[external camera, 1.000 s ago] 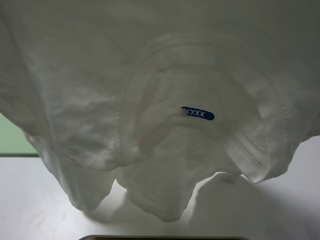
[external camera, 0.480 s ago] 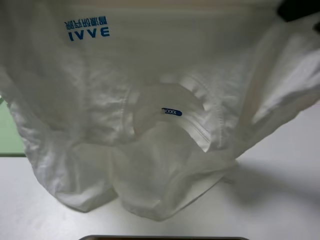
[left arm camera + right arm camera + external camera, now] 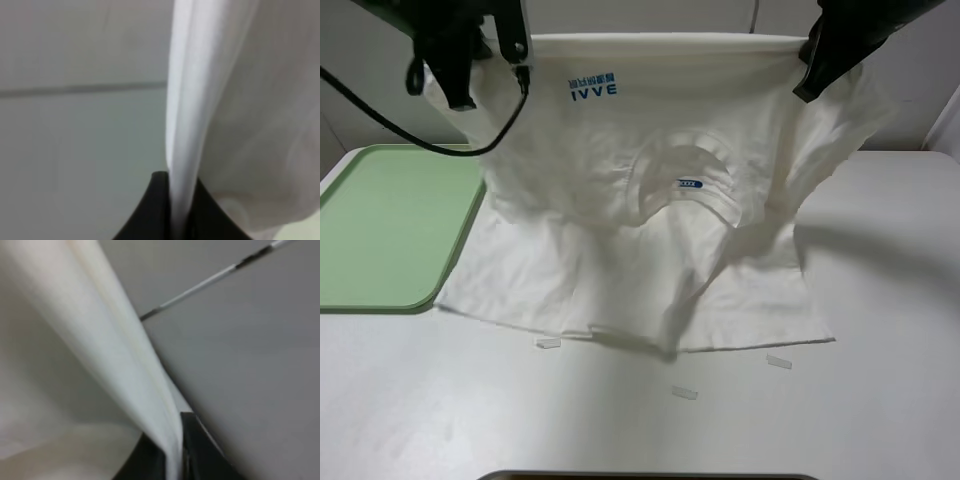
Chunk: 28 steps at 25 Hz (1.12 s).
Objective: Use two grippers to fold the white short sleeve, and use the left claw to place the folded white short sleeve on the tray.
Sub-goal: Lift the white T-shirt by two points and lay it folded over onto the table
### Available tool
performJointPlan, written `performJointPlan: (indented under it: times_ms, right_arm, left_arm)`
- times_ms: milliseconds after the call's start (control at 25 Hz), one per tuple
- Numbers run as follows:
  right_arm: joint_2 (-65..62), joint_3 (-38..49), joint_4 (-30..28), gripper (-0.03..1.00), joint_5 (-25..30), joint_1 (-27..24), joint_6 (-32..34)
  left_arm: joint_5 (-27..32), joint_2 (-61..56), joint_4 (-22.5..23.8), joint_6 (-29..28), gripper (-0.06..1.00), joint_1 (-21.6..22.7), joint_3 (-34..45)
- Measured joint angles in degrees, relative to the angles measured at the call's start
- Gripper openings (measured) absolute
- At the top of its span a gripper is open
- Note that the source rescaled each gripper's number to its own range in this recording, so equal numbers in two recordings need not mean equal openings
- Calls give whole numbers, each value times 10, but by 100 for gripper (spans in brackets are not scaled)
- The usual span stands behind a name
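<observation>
white tabletop, shirt strung between two claws: first fold under way

pale table [image 3: 880,400] fills the high view, and most of its middle is taken by the white short sleeve [image 3: 650,260]. its lower half lies flat on the surface, while its upper edge is lifted and stretched taut between the arms. the tray [image 3: 380,230] sits to the left, bare, with the shirt's side just beside its rim; whether cloth overlaps that rim i cannot tell.

the left claw [image 3: 470,60] is clamped on one raised corner and the right gripper [image 3: 825,55] on the other. each wrist view shows black jaws pinched tight on a thin fold of white cloth, the left [image 3: 175,215] and the right [image 3: 172,460].

the blue print [image 3: 593,87] and the blue neck label [image 3: 689,184] face the camera. three small tape scraps [image 3: 548,343] lie on the table near the hem.

judging by this, the step in hand is the first fold, with tray placement not yet begun. the next move likely calls for both arms to carry the held edge together over the flat half and lower it level, so the layers line up without bunching.

a second ago the cloth hung close to the high camera and hid nearly everything. half a second ago the print came into sight. now the shirt is farther off, and both claws, the tray and the table are visible.
</observation>
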Motion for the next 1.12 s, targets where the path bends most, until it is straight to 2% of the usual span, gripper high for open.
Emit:
performJointPlan:
  times_ms: [80,160,240,400,600,720,800,880,1120]
  right_arm:
    - [30,0,-7,2,-47,-21,2]
    - [56,0,-10,2,-83,-38,8]
    - [79,0,-14,2,-116,-51,21]
    - [102,1,-16,2,-137,-59,37]
    - [112,4,-11,2,-139,-62,66]
    - [112,4,1,2,-133,-62,72]
    - [112,4,5,2,-129,-62,72]
    - [112,4,7,2,-116,-63,69]
    - [113,4,30,2,-75,-63,24]
  left_arm:
    - [-73,57,11,-4,0,13,0]
    - [-106,92,18,-6,0,17,0]
    - [-116,101,19,-6,0,18,0]
    - [-140,153,23,-22,0,18,0]
    - [-141,159,25,-62,0,18,0]
    - [-141,160,25,-67,0,18,0]
    - [-140,160,8,-73,0,18,0]
    - [-140,160,-27,-74,0,18,4]
    - [-148,160,-41,-61,0,18,46]
